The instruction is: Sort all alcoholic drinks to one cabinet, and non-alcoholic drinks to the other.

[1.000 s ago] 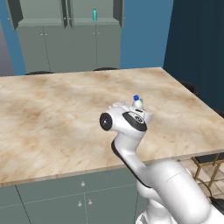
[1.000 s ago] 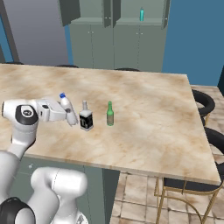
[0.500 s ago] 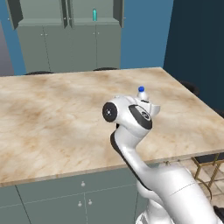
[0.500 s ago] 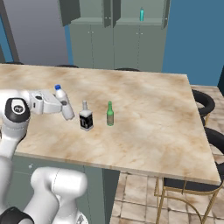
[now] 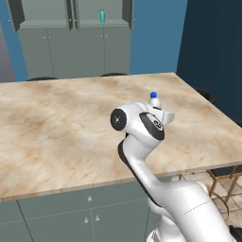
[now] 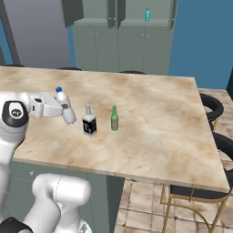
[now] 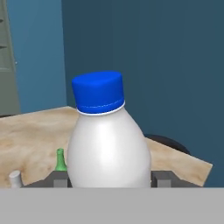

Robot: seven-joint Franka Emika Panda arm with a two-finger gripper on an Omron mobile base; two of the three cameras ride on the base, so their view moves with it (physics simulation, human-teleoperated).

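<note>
White blue-capped bottle (image 7: 108, 144) gripped and carried above the table (image 6: 150, 113).

The bottle is held tilted between the fingers of the gripper (image 6: 63, 110), which is closed on its body, seemingly just off the marble top near the table's front edge. Just beside it, the square black-labelled bottle (image 6: 89, 122) and the slim green glass bottle (image 6: 114, 119) are left standing on the table, close enough that either could be knocked over if the held bottle is swung sideways. A smooth, rounded body is being gripped low, so a slip or further tilt is judged possible during the long carry. In the open wall cabinet (image 6: 159, 13) beyond the table, a teal bottle (image 6: 147, 15) is seen; whether anything sits in the neighbouring cabinet (image 6: 86, 13) cannot be told.
</note>
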